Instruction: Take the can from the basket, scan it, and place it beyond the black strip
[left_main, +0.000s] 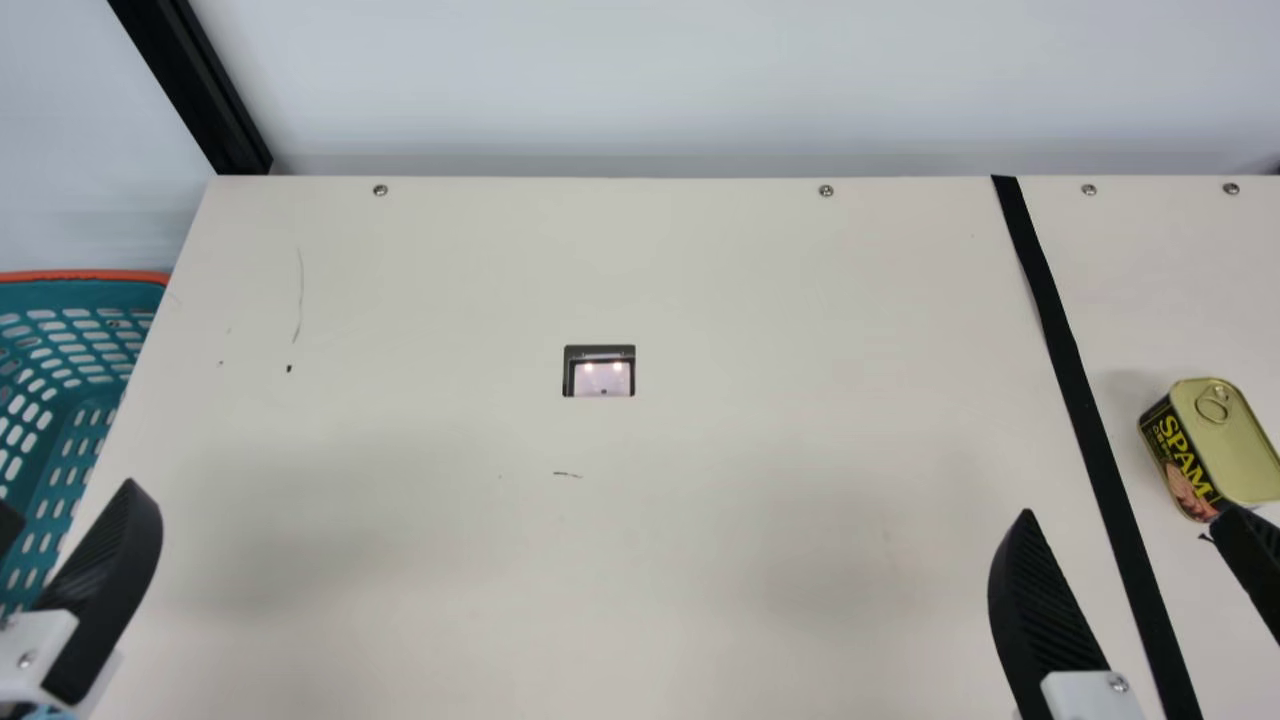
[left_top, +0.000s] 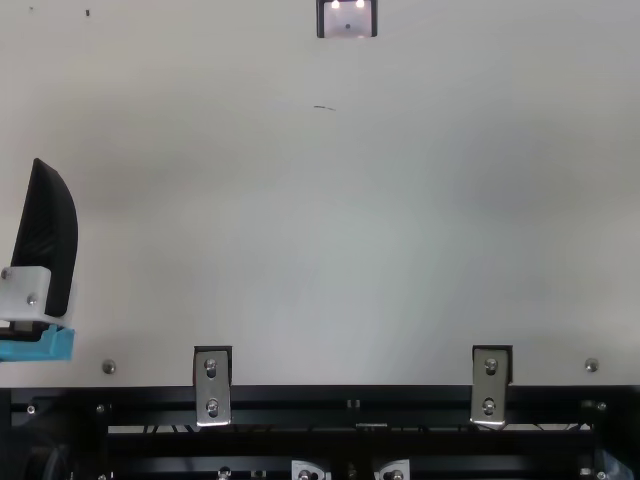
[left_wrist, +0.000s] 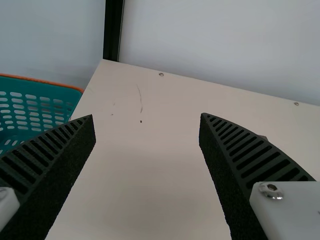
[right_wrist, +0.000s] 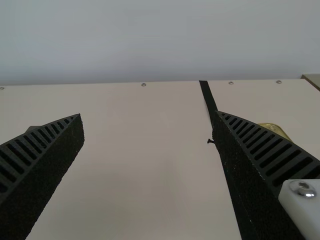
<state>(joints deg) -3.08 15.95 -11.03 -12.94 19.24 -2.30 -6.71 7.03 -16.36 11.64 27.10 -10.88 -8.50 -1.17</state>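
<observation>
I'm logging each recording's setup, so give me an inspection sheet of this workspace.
Surface: cream table, few dark marks
Job's things: can beyond black strip, pull-tab up; scanner set into table; basket at left
Clutter: small dark scrap or mark near can
Grippers: left gripper, right gripper both open, holding nothing
Cables: apparent thin wires in frame, top view
Surroundings: pale wall behind, black post far left
</observation>
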